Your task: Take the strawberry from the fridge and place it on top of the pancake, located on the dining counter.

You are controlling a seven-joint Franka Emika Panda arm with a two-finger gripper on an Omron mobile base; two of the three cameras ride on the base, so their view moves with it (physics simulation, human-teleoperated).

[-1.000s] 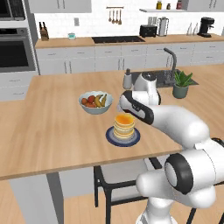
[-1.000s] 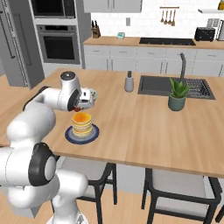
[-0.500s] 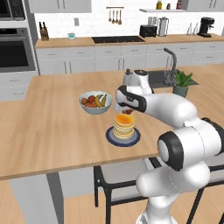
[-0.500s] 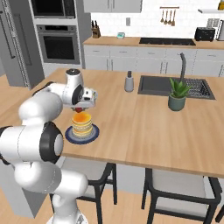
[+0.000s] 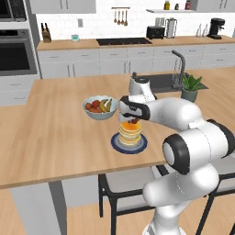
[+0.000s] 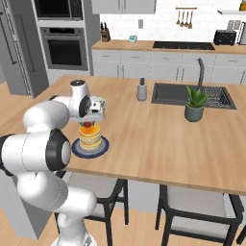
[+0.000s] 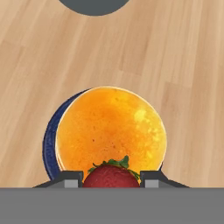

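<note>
Since a second ago my arm has swung over the stack | my gripper (image 7: 111, 177) pinches the strawberry (image 7: 111, 176) between both fingertips | berry hangs just above the pancake (image 7: 111, 130), near its edge | plate (image 7: 49, 140) sits on the dining counter (image 5: 50, 133), fruit bowl (image 5: 99, 109) near

Fruit bowl (image 5: 99, 108) close beside pancake (image 5: 130, 132) on far-left side; bare dining counter (image 5: 55, 137) elsewhere around plate (image 5: 117, 144).
</note>
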